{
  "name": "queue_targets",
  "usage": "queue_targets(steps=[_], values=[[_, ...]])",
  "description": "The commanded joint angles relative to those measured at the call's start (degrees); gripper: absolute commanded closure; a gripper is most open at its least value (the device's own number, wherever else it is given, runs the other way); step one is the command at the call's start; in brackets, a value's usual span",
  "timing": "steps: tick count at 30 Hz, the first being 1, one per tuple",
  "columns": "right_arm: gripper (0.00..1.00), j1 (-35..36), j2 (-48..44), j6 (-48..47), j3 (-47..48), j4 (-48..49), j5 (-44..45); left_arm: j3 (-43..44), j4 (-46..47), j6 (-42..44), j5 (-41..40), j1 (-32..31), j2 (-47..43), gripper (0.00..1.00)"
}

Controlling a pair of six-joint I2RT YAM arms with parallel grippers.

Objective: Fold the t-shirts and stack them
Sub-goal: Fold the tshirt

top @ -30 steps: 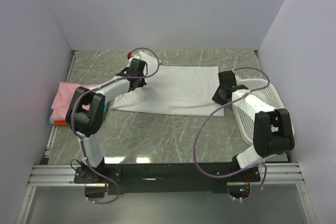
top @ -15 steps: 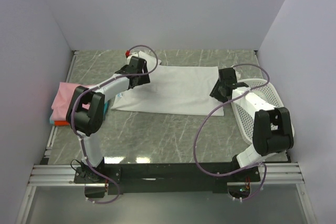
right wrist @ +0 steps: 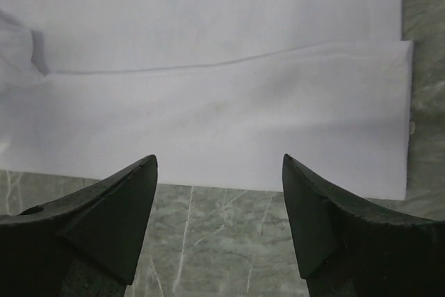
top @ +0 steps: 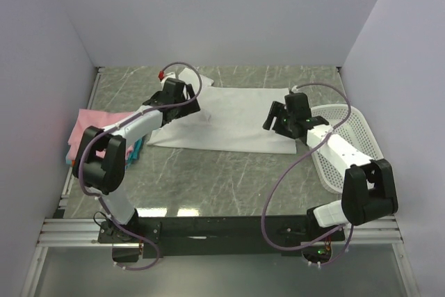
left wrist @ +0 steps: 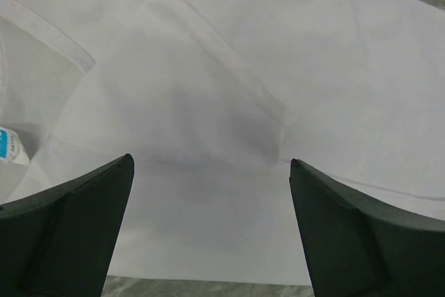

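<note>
Open worktop [top: 222,179] lies at 6 o'clock of the white t-shirt [top: 236,119]. The basket [top: 358,137] blocks 3 o'clock; the folded t-shirt stack [top: 87,126] blocks 9 o'clock. The enclosure walls [top: 222,19] bound the worktop at 9, 12 and 3 o'clock.

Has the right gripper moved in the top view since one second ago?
Yes. The right gripper shifted left, away from the basket, out over the right edge of the white t-shirt.
</note>
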Motion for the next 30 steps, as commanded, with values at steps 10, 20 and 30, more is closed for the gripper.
queue_targets(steps=[10, 20, 30], values=[[0.21, 5.76, 10.01, -1.55, 0.97, 0.88, 1.06, -7.62, 4.71, -5.59, 6.98, 0.07, 1.72, 0.01], [0.21, 6.98, 10.47, 2.67, -6.31, 0.88, 2.82, -20.69, 6.91, -11.48, 8.74, -0.02, -3.8, 0.01], [0.21, 11.99, -5.09, 7.67, -21.94, -0.35, 4.22, -36.7, 2.71, -21.22, 5.4, -2.92, -19.8, 0.01]])
